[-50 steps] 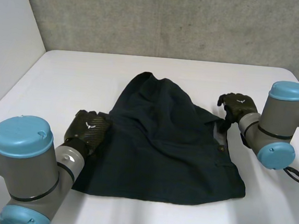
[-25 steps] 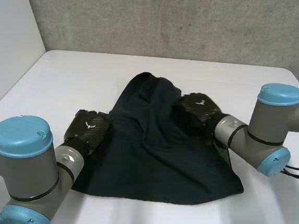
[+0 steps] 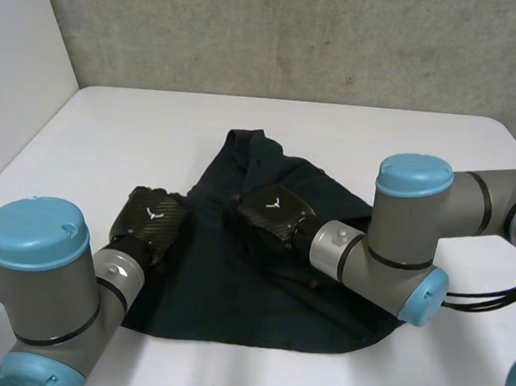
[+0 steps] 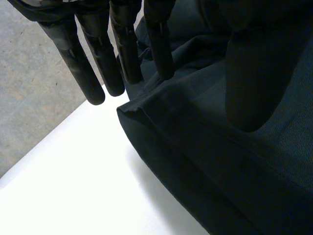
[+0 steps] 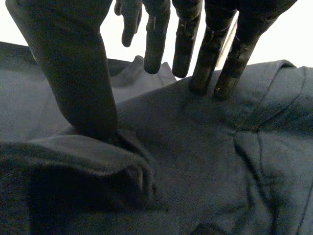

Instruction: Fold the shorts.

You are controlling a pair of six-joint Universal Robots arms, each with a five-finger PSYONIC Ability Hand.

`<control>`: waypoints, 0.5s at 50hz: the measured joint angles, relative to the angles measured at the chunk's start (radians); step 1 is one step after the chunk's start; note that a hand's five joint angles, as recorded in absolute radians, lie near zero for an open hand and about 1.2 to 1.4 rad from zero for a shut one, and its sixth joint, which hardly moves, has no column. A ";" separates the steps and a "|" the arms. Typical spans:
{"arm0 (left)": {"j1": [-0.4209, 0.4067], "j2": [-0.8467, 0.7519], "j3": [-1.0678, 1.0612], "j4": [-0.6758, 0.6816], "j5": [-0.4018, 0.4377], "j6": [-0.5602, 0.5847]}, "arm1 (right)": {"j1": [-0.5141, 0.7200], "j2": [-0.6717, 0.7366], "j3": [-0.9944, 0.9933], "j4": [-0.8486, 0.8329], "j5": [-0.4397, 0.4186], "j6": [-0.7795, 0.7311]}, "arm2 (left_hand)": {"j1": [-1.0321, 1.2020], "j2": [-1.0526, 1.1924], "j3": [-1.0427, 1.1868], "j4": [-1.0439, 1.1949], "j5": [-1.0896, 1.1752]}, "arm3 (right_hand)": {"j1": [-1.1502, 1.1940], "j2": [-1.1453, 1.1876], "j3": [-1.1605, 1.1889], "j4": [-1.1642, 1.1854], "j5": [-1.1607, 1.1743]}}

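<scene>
Dark navy shorts lie crumpled in the middle of the white table. My left hand rests at the shorts' left edge. In the left wrist view its fingers hang straight over that hem, one fingertip touching the shorts, with the thumb above the cloth. My right hand has reached across and lies on the middle of the shorts. In the right wrist view its fingertips press straight on the shorts. A ridge of cloth is bunched against the thumb.
A concrete wall closes off the back of the table and a pale panel stands at its left. Bare white tabletop surrounds the shorts on the far side and to the left. My right arm stretches over the shorts' right part.
My right hand has moved from the shorts' right edge leftward to their middle, drawing the right side of the cloth inward. My left hand has stayed at the left edge.
</scene>
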 measured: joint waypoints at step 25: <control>0.002 -0.001 0.000 0.000 0.000 0.000 | -0.191 -0.181 -0.118 0.200 0.251 0.054 | -0.014 -0.010 -0.011 -0.013 -0.013 | -0.035 -0.040 -0.041 -0.042 -0.058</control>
